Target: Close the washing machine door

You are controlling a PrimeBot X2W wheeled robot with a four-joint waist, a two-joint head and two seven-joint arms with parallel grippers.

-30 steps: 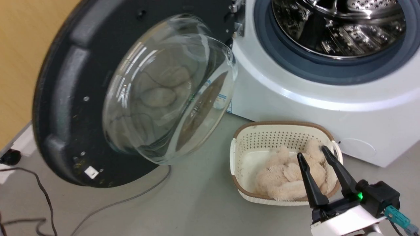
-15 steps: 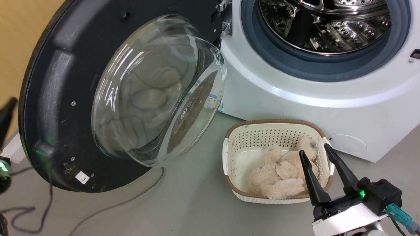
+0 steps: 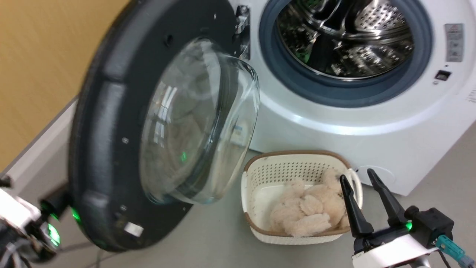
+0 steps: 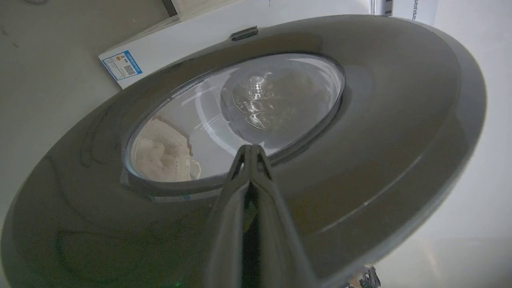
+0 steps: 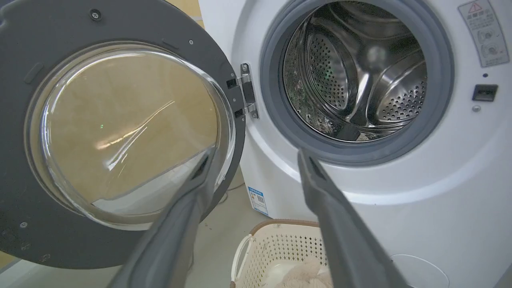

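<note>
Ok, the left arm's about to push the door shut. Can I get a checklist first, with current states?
1. Nothing draped over the gasket: ok.
2. Left end effector shut, aimed at the washing machine door outer face: ok.
3. Its tips touching the door: cannot tell.
4. Right end effector open; out of the door's swing: cannot tell.
5. Door passes above the basket: cannot tell.
6. Nothing caught at the hinge: ok.
</note>
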